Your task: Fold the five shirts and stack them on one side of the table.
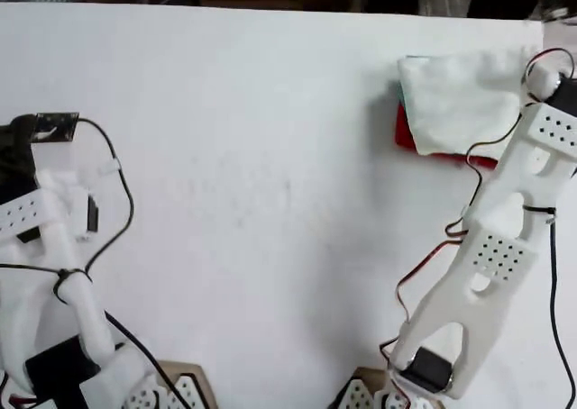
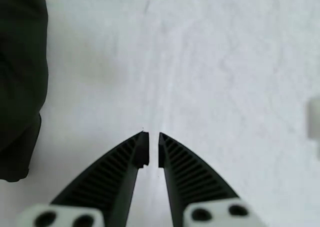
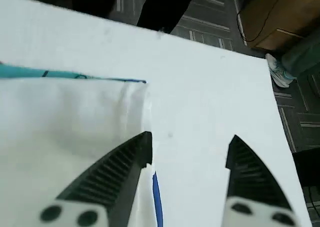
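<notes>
The right claw (image 3: 191, 137) hangs released over the shirt stack's (image 1: 455, 103) edge; the left claw (image 2: 152, 135), clenched empty, is nearer the dark cloth (image 2: 20, 77) just beside it on the tabletop (image 1: 270, 175)

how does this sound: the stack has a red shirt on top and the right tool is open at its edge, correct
Not quite. The high view shows a white shirt on top; the red shirt lies underneath. The right tool is indeed open at the white shirt's edge.
</notes>
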Robot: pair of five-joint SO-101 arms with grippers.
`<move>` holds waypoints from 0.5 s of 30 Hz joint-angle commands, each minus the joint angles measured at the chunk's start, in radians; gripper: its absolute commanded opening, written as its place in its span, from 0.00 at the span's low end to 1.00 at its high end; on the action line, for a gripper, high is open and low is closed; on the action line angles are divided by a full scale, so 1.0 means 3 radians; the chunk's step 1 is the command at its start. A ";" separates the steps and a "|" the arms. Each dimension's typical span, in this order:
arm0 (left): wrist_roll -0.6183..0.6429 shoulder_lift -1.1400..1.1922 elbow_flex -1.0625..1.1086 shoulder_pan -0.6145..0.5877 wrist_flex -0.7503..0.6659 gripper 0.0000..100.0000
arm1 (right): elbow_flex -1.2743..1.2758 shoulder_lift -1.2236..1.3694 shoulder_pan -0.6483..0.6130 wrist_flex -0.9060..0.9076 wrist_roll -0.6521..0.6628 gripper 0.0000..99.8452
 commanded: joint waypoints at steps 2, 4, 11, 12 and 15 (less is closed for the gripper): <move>0.0000 -0.0123 -0.0013 -0.0005 0.0005 0.06 | -0.0215 -0.0233 0.0008 -0.0013 -0.0133 0.23; 0.0000 -0.0123 -0.0013 -0.0005 0.0005 0.06 | -0.0215 -0.0243 0.0003 0.0018 -0.0148 0.22; 0.0000 -0.0118 -0.0013 -0.0005 -0.0066 0.06 | -0.0317 -0.0258 -0.0371 0.0529 -0.0159 0.02; 0.0000 -0.0118 -0.0013 -0.0005 -0.0072 0.06 | -0.0389 -0.0253 -0.0448 0.0637 -0.0159 0.02; -0.0005 -0.0133 -0.0018 -0.0005 -0.0066 0.06 | -0.0527 -0.0217 -0.0637 0.0821 -0.0159 0.02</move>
